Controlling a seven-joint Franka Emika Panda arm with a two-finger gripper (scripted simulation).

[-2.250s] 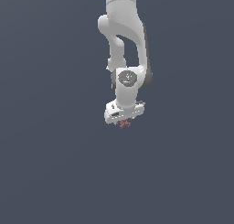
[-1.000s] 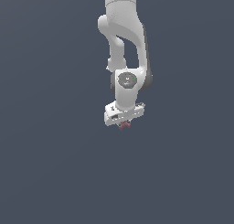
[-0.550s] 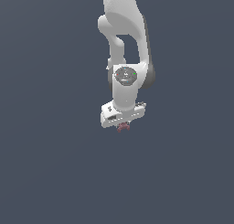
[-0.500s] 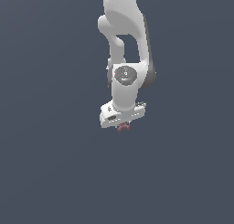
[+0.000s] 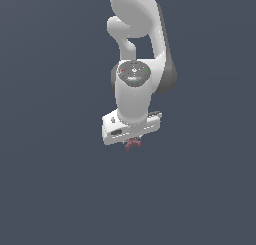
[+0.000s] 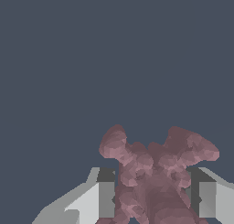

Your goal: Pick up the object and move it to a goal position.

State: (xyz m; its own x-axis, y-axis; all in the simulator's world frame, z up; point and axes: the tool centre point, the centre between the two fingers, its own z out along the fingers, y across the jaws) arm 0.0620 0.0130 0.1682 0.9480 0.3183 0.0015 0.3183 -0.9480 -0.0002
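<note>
Hanging beneath your white arm, the gripper is clamped on the object — a tiny reddish-pink lobster-like figure with two claws that pokes out just under the gripper's pale body in the exterior view. In the wrist view the object fills the space between the two fingers, touching both, with two claws splayed beyond the tips; the jaws stand well apart, pinched on it.

Over the last couple of seconds the arm has clearly moved, bringing the gripper nearer the camera, and the figure has stayed in the same place under the gripper throughout. That steadiness suggests your grasp is holding and you are in the carrying stage — not still picking up.

No goal marker shows against the plain dark grey background, so you cannot judge from here how far you have left to travel.
</note>
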